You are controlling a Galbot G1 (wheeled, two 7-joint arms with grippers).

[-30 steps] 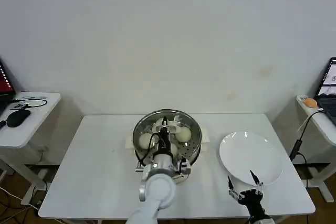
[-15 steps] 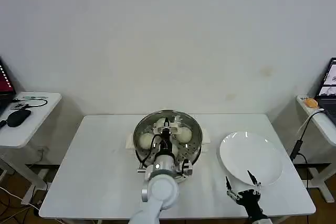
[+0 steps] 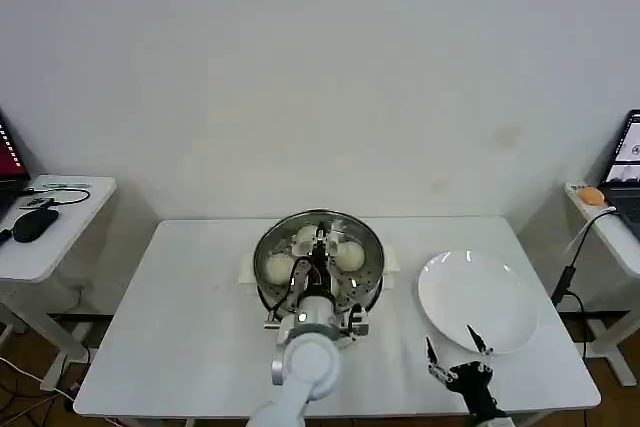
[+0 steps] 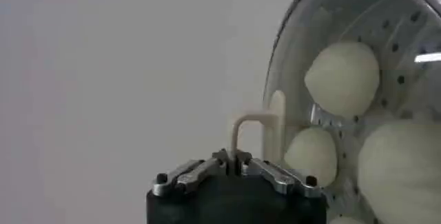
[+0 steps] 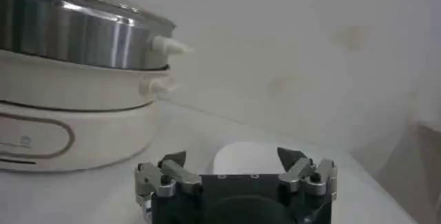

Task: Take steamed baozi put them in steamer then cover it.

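The white table (image 3: 190,317) carries the steamer (image 3: 318,269) at its centre and an empty white plate (image 3: 478,302) well to the right. A glass lid (image 4: 324,32) is held over the steamer, and through it the steamed baozi (image 3: 277,267) sit on the perforated tray, so the covering step looks nearly finished. The left gripper (image 3: 319,243) hangs above the pot, clenched on the lid handle (image 4: 251,132) to steady it. The right gripper (image 3: 452,355) waits near the table's front edge beside the plate, fingers spread and released, clear of the work.
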